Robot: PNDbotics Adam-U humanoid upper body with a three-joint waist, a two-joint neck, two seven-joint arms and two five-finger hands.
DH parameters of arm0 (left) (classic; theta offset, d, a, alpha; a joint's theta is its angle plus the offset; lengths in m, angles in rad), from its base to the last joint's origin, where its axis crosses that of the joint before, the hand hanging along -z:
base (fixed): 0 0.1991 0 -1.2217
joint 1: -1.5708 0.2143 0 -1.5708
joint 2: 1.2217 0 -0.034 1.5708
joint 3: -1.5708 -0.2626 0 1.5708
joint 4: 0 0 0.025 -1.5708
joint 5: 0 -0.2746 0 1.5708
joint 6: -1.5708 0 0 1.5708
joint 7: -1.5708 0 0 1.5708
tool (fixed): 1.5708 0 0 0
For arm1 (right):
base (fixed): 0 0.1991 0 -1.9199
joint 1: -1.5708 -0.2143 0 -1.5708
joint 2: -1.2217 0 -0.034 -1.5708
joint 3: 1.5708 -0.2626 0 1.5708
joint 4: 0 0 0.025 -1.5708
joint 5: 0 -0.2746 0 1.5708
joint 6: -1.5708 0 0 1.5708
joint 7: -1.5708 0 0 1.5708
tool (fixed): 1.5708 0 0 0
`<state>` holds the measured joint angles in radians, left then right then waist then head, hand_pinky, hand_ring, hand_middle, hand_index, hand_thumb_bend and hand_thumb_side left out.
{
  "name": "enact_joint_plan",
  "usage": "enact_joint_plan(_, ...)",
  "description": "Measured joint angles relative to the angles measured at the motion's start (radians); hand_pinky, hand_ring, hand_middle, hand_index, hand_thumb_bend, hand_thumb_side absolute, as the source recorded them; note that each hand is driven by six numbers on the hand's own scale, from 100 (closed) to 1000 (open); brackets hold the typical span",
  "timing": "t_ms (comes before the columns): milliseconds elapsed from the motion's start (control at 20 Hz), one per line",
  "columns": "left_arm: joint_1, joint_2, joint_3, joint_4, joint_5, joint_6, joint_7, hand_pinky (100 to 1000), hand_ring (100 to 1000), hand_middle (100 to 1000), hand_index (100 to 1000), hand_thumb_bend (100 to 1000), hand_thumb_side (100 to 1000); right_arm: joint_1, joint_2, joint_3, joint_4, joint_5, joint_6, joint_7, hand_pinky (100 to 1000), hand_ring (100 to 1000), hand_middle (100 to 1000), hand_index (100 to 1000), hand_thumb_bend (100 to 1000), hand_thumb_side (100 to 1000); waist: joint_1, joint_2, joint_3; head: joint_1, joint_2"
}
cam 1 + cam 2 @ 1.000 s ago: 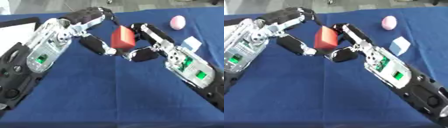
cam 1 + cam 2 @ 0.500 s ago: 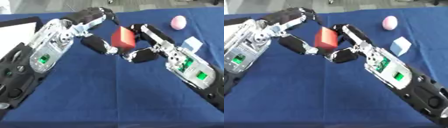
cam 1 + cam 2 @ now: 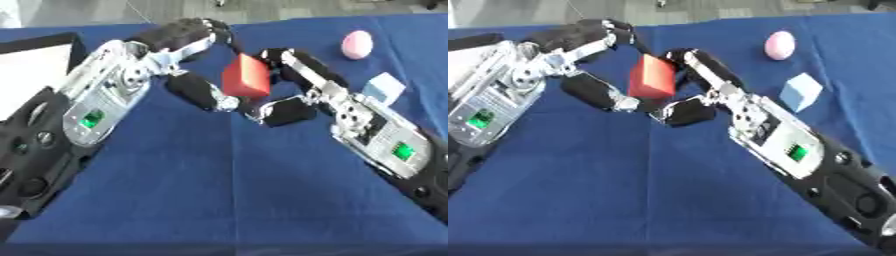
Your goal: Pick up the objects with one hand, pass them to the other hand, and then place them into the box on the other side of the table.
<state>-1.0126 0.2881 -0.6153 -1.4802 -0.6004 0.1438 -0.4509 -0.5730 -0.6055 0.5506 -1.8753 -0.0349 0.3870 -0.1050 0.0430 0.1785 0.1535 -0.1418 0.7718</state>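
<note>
A red block (image 3: 246, 76) hangs above the middle of the blue table, caught between both hands. My left hand (image 3: 188, 35) comes in from the left. Its fingers curl over the block's top edge and its thumb (image 3: 199, 92) sits under the block's left side. From the right, my right hand (image 3: 302, 67) wraps its fingers behind the block, with its thumb (image 3: 284, 111) below it. A pink ball (image 3: 356, 44) and a light blue cube (image 3: 383, 87) lie on the table to the right.
A box (image 3: 44, 42) with a black rim and white inside stands at the table's left edge, partly behind my left arm. The blue cloth (image 3: 219, 190) stretches toward the near edge.
</note>
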Motion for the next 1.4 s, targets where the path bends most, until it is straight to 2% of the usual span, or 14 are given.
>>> enact_joint_plan(300, 0.0, -0.009, -0.004, 0.015, -0.002, -0.004, 0.006, 801, 870, 794, 833, 505, 561, 0.0, -0.002, 0.004, -0.005, 0.005, 0.0, 0.001, 637, 751, 613, 559, 222, 100, 0.0, 0.001, -0.004, 0.001, 0.0)
enact_joint_plan(950, 0.0, -0.03, -0.005, 0.04, 0.002, -0.009, 0.047, 792, 857, 767, 809, 406, 534, 0.0, -0.009, 0.005, -0.007, 0.013, 0.002, 0.003, 636, 750, 613, 559, 213, 100, 0.001, 0.001, -0.007, 0.008, 0.0)
enact_joint_plan(1100, 0.0, -0.034, -0.006, 0.04, 0.011, -0.006, 0.057, 789, 851, 757, 791, 365, 525, 0.0, -0.01, 0.004, -0.007, 0.013, 0.004, 0.004, 637, 751, 614, 559, 214, 100, 0.001, 0.001, -0.007, 0.008, 0.0)
enact_joint_plan(1200, 0.0, -0.035, -0.011, 0.039, 0.02, -0.004, 0.065, 785, 844, 744, 770, 303, 507, -0.002, -0.011, 0.001, -0.007, 0.013, 0.005, 0.005, 637, 750, 614, 559, 215, 100, 0.001, 0.001, -0.007, 0.008, 0.0)
enact_joint_plan(1400, 0.0, -0.035, -0.011, 0.034, 0.04, 0.003, 0.072, 771, 818, 705, 717, 205, 402, -0.002, -0.011, 0.001, -0.008, 0.014, 0.008, 0.008, 636, 750, 614, 559, 216, 100, 0.001, 0.001, -0.007, 0.008, 0.0)
